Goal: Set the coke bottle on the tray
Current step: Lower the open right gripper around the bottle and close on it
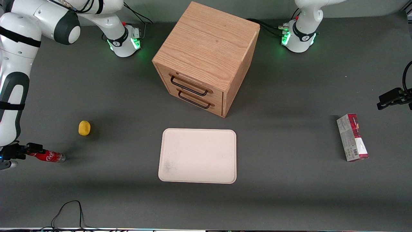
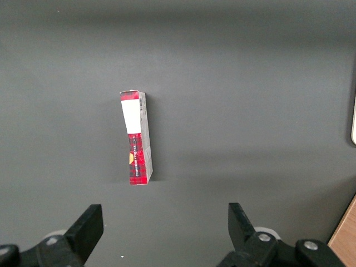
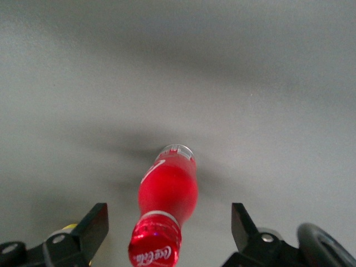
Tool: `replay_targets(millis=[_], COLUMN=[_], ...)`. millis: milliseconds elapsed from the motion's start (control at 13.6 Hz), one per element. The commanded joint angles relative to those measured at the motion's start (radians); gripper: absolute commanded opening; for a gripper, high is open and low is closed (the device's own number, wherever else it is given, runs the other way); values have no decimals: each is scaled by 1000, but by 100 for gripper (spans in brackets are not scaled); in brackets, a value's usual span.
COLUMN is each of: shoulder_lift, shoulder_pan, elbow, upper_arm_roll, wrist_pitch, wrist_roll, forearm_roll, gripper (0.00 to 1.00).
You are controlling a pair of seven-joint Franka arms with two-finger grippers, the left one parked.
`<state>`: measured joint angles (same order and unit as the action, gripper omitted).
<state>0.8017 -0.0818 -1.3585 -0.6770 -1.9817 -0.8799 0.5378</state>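
The coke bottle (image 1: 48,156) is slim and red with white script, and stands upright on the grey table at the working arm's end. The right wrist view shows its red cap (image 3: 156,247) toward the camera and its clear base (image 3: 177,150) pointing away. My gripper (image 1: 28,151) is over the cap end. It is open, with the fingers (image 3: 95,222) spread on either side of the cap and not touching it. The cream-white tray (image 1: 198,156) lies flat in the middle of the table, nearer to the front camera than the cabinet.
A wooden drawer cabinet (image 1: 206,58) stands mid-table. A yellow lemon-like lump (image 1: 84,128) lies near the bottle, farther from the front camera. A red-and-grey carton (image 1: 352,137) lies toward the parked arm's end and also shows in the left wrist view (image 2: 136,139).
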Motion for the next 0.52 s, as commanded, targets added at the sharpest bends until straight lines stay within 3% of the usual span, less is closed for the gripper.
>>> replay_targets(millis=[0, 74, 295, 442], shoulder_lift=[-4, -4, -4, -6], shoulder_pan=[-10, -12, -13, -13], elbow=[-16, -14, -10, -5], upper_arm_roll=[-13, -13, -13, -13], wrist_pitch=[7, 7, 7, 7], wrist_roll=[-30, -33, -30, -31], forearm_roll=[22, 22, 24, 24], gripper=[91, 84, 43, 24])
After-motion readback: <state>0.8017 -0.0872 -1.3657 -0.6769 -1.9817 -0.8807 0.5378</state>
